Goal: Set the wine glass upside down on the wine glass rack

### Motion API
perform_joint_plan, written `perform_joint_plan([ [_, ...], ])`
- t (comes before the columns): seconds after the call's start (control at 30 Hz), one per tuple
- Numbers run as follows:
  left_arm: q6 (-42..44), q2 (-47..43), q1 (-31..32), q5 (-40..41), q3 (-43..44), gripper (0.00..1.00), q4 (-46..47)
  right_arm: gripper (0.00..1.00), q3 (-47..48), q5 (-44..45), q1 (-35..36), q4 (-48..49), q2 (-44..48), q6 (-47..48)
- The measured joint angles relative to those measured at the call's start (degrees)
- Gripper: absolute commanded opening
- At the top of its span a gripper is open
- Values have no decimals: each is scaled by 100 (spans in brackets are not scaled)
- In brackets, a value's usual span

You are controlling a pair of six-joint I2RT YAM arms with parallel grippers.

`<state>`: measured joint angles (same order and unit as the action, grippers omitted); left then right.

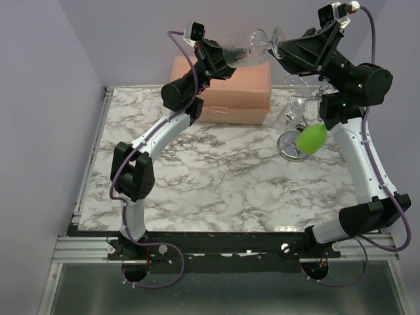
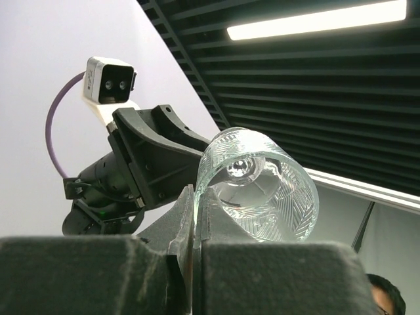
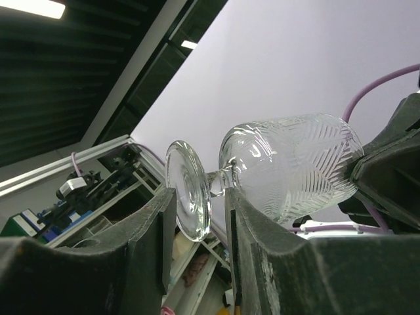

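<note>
Beyond the wine glass rack (image 1: 289,142), the wine glass (image 1: 256,43) is hanging sideways in mid-air between both arms.
The left gripper (image 1: 234,53) is pinching the bowl's rim. The right gripper (image 1: 279,48) is flanking the stem by the foot, contact unclear. The glass is looking thin, slick and brittle, so the stem seems the safest hold.

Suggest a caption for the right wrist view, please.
Wine glass held sideways in mid-air, the right gripper straddling its foot, the left gripper pinching its rim.

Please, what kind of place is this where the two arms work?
Probably a robotics laboratory test cell: a marble-patterned tabletop on a silver aluminium rail frame, plain lilac walls around it, and a black slatted ceiling with a white strip light.
</note>
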<state>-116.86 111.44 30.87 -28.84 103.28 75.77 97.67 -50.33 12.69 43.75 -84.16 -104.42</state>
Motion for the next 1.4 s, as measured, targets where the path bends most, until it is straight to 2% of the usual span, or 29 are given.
perform_joint_plan([
  [0.1,-26,37,2,74,87,0,2,45,57,76,37,81,-61,-57],
  [0.27,-55,37,0,203,98,0,57,86,59,120,44,289,-103,-20],
  [0.4,-20,9,-20,437,-39,0,131,89,0,-13,48,874,-90,271],
  [0.47,22,-2,-15,511,-140,0,129,99,-155,-214,50,1200,-48,557],
  [0.5,46,-2,-15,575,-192,0,131,100,-254,-352,50,1298,-13,761],
  [0.57,94,-4,-15,704,-269,0,129,100,-483,-662,50,1237,109,1399],
  [0.63,131,-52,-17,809,-391,0,129,100,-654,-918,50,590,326,2463],
  [0.83,249,-492,-83,1110,-1130,0,170,99,-282,-988,50,-2747,1078,6900],
  [0.97,393,-885,-105,1311,-1766,0,240,92,129,-680,50,-3928,1342,9125],
  [1.07,505,-1099,-107,1423,-2107,0,247,80,-85,-367,50,-4072,1587,10384],
  [1.17,651,-1309,-101,1519,-2444,0,243,69,-822,-44,83,-3681,1875,11720],
  [1.2,699,-1373,-92,1556,-2546,0,240,66,-876,-17,103,-3654,1884,11844],
  [1.3,791,-1471,-35,1685,-2734,0,245,63,-1137,428,503,-3440,1818,12793],
  [1.4,874,-1480,74,1836,-2820,0,234,61,-1388,1005,1257,-3254,1744,13820],
])
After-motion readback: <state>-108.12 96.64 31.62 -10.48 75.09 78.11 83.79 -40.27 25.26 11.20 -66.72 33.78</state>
